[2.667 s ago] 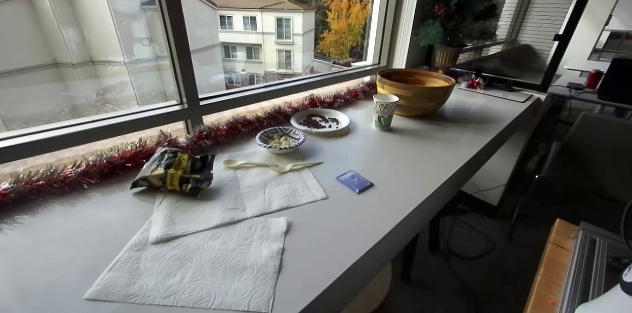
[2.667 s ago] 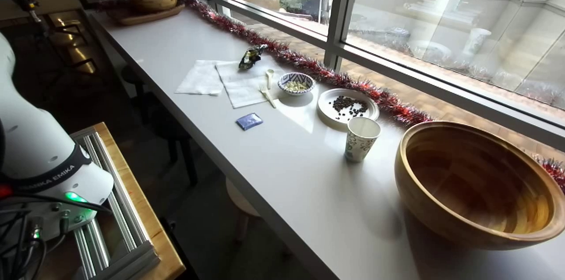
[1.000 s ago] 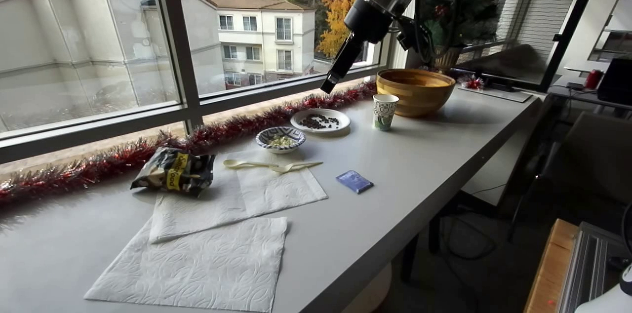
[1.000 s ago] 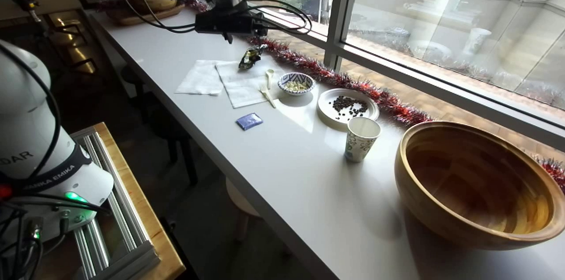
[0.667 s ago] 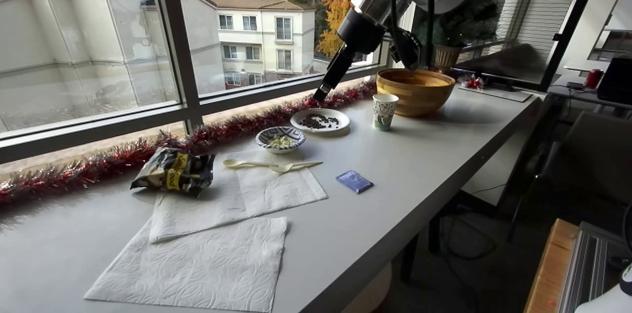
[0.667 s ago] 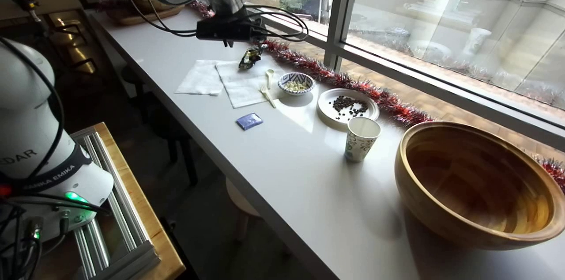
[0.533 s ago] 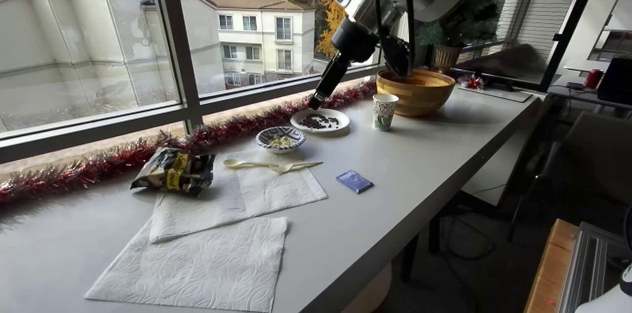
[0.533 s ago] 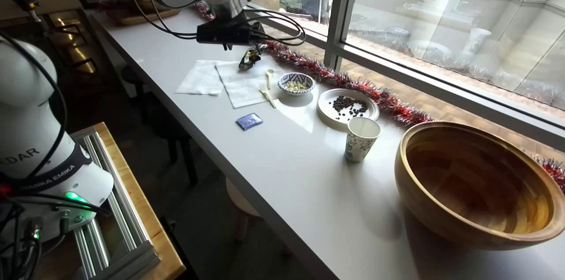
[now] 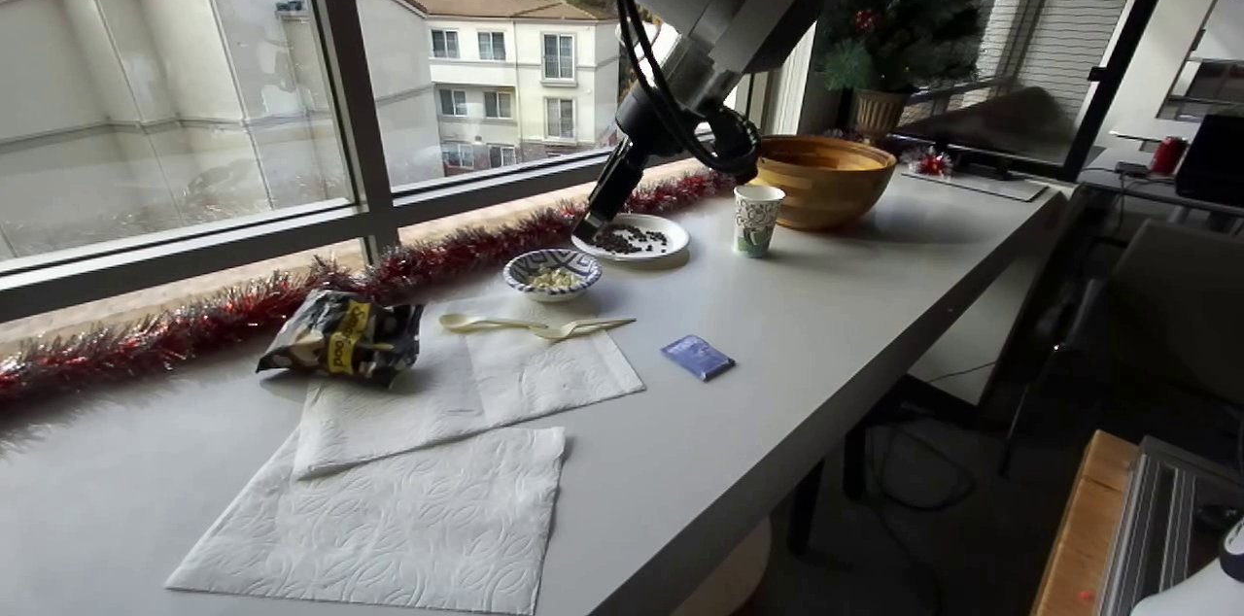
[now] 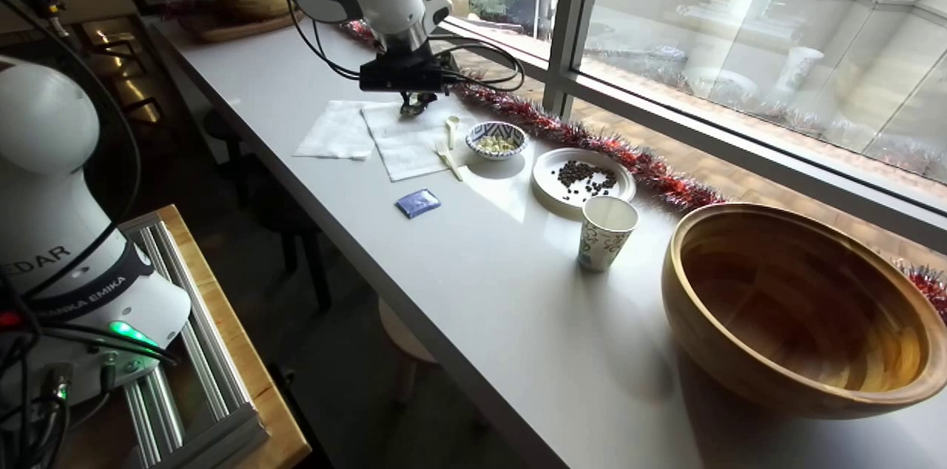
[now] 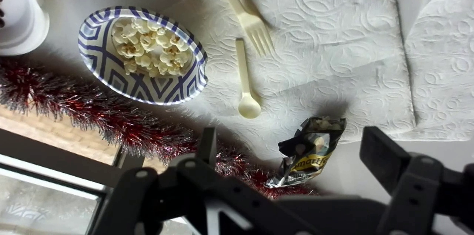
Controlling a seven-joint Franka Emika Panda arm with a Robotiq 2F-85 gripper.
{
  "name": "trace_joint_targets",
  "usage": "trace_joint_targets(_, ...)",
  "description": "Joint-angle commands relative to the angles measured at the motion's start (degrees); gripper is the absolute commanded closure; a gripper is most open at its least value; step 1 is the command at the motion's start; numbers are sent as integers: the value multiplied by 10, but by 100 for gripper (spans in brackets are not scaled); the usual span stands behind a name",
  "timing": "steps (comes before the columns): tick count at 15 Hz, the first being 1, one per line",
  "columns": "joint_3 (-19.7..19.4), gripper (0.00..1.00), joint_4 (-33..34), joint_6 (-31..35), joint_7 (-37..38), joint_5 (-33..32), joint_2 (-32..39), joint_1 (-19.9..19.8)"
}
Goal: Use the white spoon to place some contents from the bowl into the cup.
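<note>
a: in an exterior view, what's nearest?

b: the near towel (image 9: 389, 529), flat on the counter (image 9: 87, 499) and partly under the far towel (image 9: 544, 383).

a: and the bag (image 9: 340, 339)?

b: at the far towel's window-side edge, close to the tinsel (image 9: 214, 325) that follows the counter's window edge.

a: so the packet (image 9: 698, 357) is off the towels?

b: yes, on the counter, between the far towel and the room-side edge.

a: where's the spoon (image 11: 249, 105)?

b: lying on the far towel, scoop end toward the bag. the fork (image 11: 251, 23) lies just beside it, handle reaching past the far towel's edge.

a: the bowl (image 11: 111, 68)?

b: by the far towel's far edge, near the tinsel, with popcorn (image 11: 148, 42) in it. i can't tell if its base touches the towel.

a: the gripper (image 11: 289, 142)?

b: hanging above the counter in both exterior views. the wrist view shows its fingers (image 11: 385, 157) spread wide, with nothing held.

a: past that?

b: the plate (image 10: 551, 191), with dark bits (image 10: 581, 174), along the window edge. then the cup (image 10: 603, 240), upright, farther in from that edge than the plate.

a: and beyond the cup?

b: the wooden bowl (image 9: 826, 193), near the window edge, apart from the cup.
</note>
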Motion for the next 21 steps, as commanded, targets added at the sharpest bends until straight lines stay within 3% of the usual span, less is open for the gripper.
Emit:
trace_joint_targets(1, 35, 0, 85, -44, -107, 132, 131, -40)
trace_joint_targets(4, 65, 0, 135, -65, -160, 203, 207, -72)
trace_joint_targets(9, 95, 0, 212, -66, -175, 234, 301, -102)
trace_joint_targets(16, 109, 0, 263, -76, -157, 222, 334, -111)
trace_joint_targets(21, 123, 0, 297, -72, -179, 256, 348, -126)
